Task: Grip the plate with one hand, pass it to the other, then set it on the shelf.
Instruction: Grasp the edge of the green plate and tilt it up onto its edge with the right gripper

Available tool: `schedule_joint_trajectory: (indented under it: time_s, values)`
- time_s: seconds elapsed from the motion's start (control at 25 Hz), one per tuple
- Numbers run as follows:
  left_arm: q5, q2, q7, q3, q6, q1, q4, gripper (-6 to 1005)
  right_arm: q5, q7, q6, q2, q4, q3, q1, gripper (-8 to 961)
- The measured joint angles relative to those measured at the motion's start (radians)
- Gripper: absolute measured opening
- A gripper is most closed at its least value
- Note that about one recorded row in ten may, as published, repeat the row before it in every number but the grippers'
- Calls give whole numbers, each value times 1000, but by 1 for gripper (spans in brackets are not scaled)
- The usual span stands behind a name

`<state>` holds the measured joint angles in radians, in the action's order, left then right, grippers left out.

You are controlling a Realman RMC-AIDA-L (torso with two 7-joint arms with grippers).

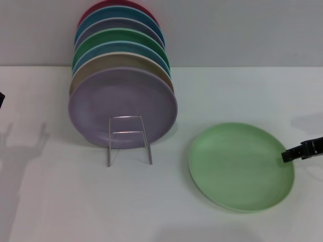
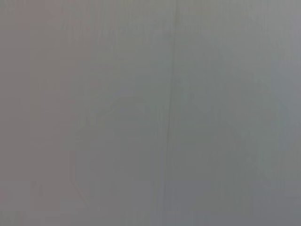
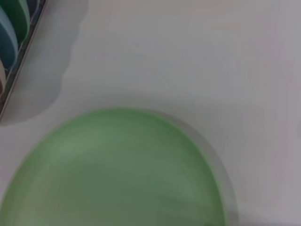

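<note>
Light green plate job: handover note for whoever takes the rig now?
Right gripper: at the right rim of the light green plate; grip state unclear.
Left gripper: only a dark sliver at the head view's left edge, away from the work.
Plate lies flat on the table, right of the wire rack, which holds a row of plates, lilac plate in front.
Done: nothing yet. Left: grip, pass, shelve.

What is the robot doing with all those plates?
The robot's right gripper is reaching in from the side to the rim of a light green plate lying flat on the white table. It hasn't lifted it. Beside it, a wire rack holds a row of colourful plates standing on edge, with a lilac plate in front. Only a dark sliver of the left arm shows at the table's edge.
</note>
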<state>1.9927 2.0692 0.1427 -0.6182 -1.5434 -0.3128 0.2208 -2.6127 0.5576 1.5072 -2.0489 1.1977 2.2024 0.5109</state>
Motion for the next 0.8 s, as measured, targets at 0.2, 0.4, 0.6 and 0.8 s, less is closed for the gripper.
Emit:
schedule_joint_trajectory:
  time_s: [0.2,0.4,0.6,0.8]
  values:
    - [1,0,0,0,-12,9,0,858,0,0,-11,-1,-5,-12,3,537]
    - [1,0,0,0,-25,18,2,857,0,-4,-24,-2,-23,-34,6,534]
    - [1,0,1,0,-28,22,1,857,-12,-6,-30,-5,-32,-38,7,532]
    - [4,0,0,0,-31,22,0,857,-20,-11,-38,-6,-41,-38,8,456]
